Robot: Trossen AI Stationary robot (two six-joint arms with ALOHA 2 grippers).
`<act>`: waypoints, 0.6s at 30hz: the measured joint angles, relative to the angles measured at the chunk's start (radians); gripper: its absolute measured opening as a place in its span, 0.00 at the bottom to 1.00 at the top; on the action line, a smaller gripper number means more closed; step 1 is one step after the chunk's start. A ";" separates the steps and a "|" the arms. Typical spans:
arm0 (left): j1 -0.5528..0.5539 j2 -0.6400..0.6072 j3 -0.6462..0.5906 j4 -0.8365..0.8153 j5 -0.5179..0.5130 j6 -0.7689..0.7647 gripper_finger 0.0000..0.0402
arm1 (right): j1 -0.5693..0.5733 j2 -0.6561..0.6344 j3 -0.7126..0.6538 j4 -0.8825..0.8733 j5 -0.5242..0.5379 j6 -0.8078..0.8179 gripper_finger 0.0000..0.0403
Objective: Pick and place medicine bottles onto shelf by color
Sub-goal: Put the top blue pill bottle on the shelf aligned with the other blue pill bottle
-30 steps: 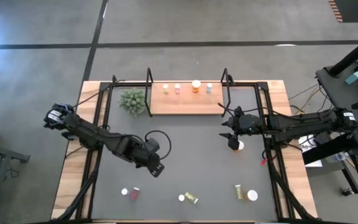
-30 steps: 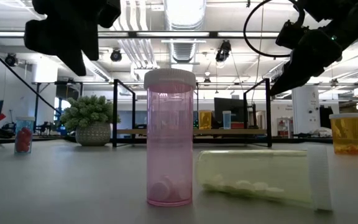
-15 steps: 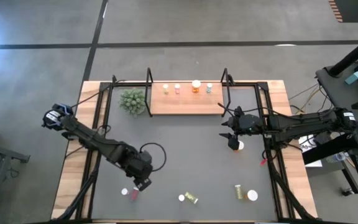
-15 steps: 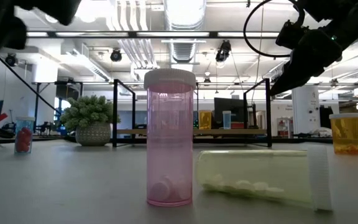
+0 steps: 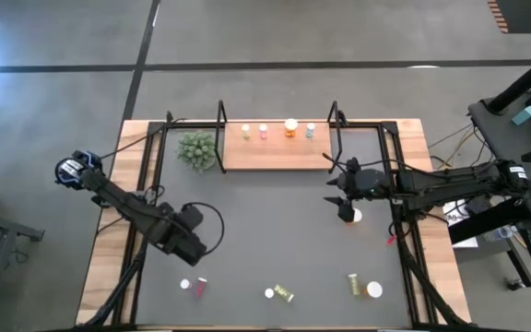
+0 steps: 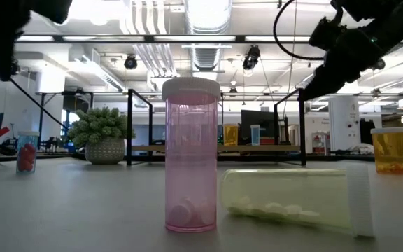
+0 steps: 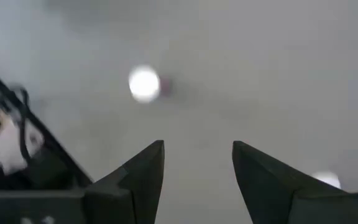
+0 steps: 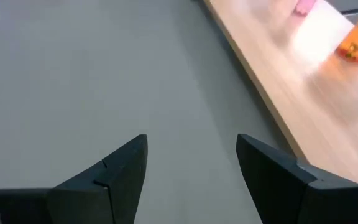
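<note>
Four on the flat light-brown wooden shelf with black metal uprights (image 5: 277, 157), lined along its back edge: small white-capped medicine bottles (image 5: 264, 131), one of them orange-bodied (image 5: 290, 127).

Seven or eight more loose on the dark grey mat (image 5: 275, 231), all but two strung near the front edge:
- a white cap (image 5: 184, 285) touching or just beside a pink body (image 5: 201, 287); cannot tell whether one bottle or two
- a tall pink bottle (image 6: 191, 161), upright, with a yellow-green bottle on its side (image 6: 292, 199) just beside it
- another yellow-green bottle (image 5: 352, 284)
- a wider white-capped bottle (image 5: 374, 290) at the right

One last white cap (image 5: 355, 216) just beside the right gripper (image 5: 343, 212), and a small white-capped bottle with red pills under the left arm.

Left gripper (image 5: 195, 251) hanging over the mat's left half, fingers spread, nothing between them. Nearest target: the small bottle with red pills, toward the back from the fingertips and near. Pink body seen in the left wrist view ahead of the open fingers, as a white disc with pink at its side. Judged lying on its side from the high view, long axis level. Left arm plainly the nearer, right arm well apart from it. Likely next: on toward the left edge, away from the pink body.

Right gripper near the shelf's right upright, fingers likewise apart, holding nothing.

One small spiky green plant (image 5: 197, 149) off the shelf's left end.
</note>
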 joint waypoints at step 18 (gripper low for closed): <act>0.022 -0.285 -0.387 0.279 -0.070 -0.173 0.43 | 0.001 0.013 0.000 0.612 -0.002 0.464 0.59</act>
